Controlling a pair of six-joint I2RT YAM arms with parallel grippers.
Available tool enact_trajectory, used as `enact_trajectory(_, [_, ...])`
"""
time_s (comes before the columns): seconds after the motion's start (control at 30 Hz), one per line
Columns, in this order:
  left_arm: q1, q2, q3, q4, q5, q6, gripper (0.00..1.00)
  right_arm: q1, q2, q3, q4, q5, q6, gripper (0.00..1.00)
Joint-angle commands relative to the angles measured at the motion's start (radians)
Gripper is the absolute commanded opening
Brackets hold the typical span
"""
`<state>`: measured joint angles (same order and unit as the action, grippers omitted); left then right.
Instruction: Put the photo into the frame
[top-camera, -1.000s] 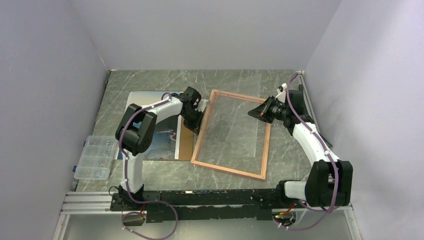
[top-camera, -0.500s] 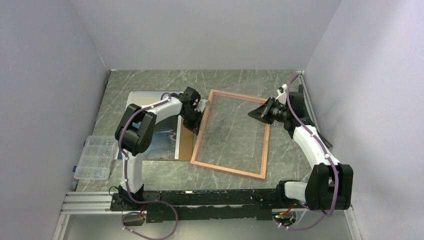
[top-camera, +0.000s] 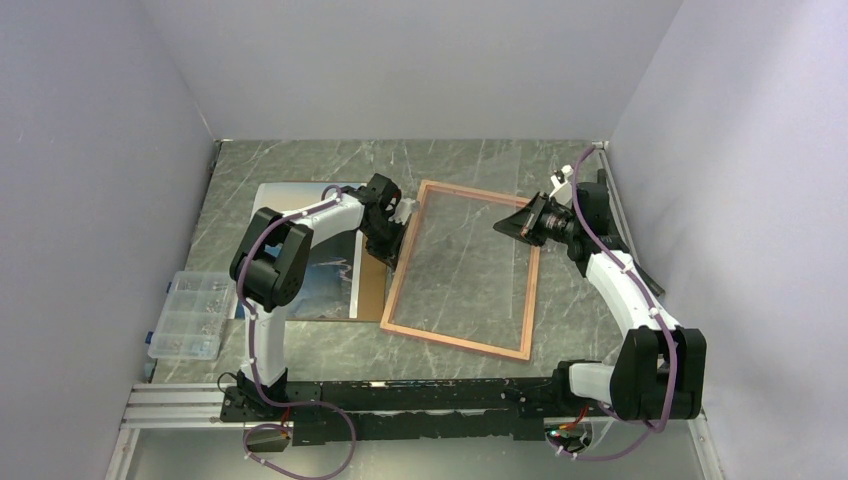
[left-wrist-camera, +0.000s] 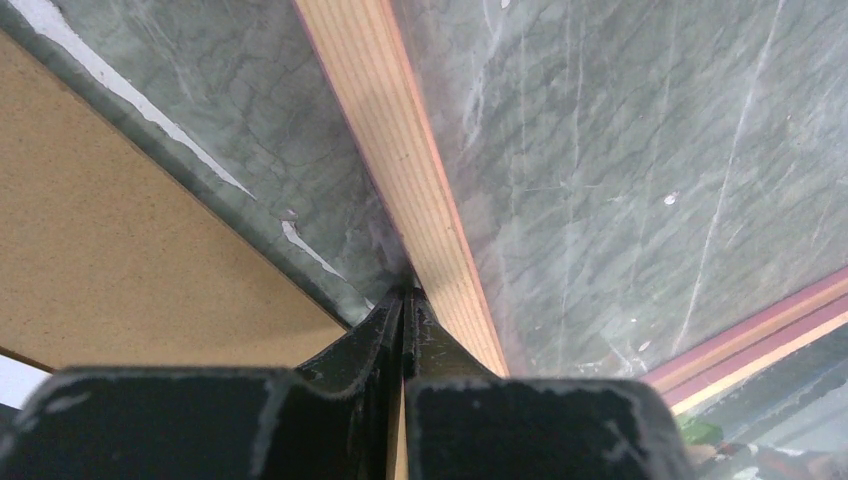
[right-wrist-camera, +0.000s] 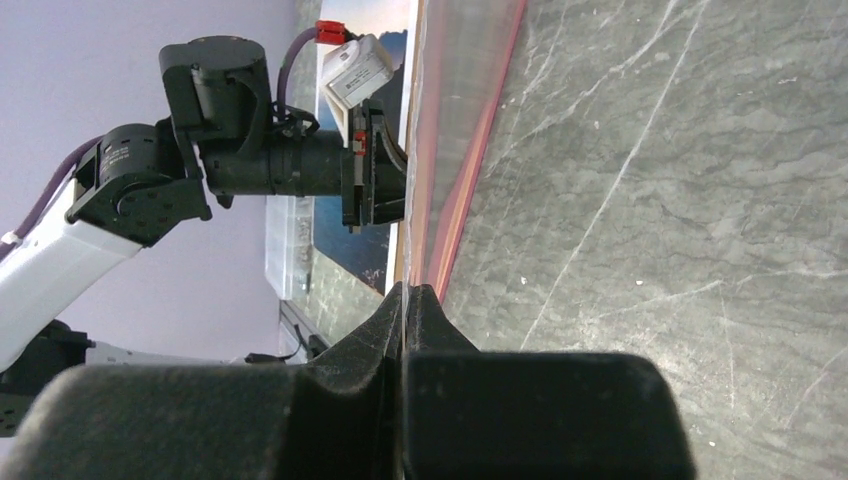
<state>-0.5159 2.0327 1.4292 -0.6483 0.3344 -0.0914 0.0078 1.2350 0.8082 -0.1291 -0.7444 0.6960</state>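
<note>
Two grippers, both mine, reach towards a large thin frame (top-camera: 456, 339) from opposite sides on a grey-green marbled worktop (top-camera: 330, 348). The frame sits near the middle of the worktop, slightly turned. Its light wood-brown side faces up, and a pink line shows along its rim.

My left gripper (top-camera: 400, 236) has its fingers pressed against the frame's left border, about halfway along it. In the left wrist view, the wooden strip runs past the right side of the tips.

My right gripper (top-camera: 500, 228) reaches in from the right, near the far right corner, with its fingers pressed tightly together. They pinch a very thin edge above the frame's right side. That edge is the clear pane (top-camera: 470, 265). The marble shows through the pane.

The photo (top-camera: 325, 282), a blue seascape with dark mountains, lies face up to the left of the frame, partly under my left arm and not in the frame. A plain brown board (top-camera: 371, 290) shows as a strip between the photo and the frame's left border, and appears to lie under the photo. A clear plastic parts box (top-camera: 188, 315) sits at the worktop's left edge, right beside the photo.
</note>
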Motion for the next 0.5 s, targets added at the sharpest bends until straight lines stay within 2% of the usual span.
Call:
enact_trajectory(0.0, [-0.012, -0.032, 0.001, 0.042, 0.037, -0.016, 0.07, 0.018, 0.014, 0.010, 0.011, -0.094, -0.029, 0.00])
enact_trajectory(0.47, [-0.012, -0.031, -0.002, 0.050, 0.039, -0.015, 0.07, 0.065, -0.011, -0.002, 0.059, -0.123, -0.011, 0.00])
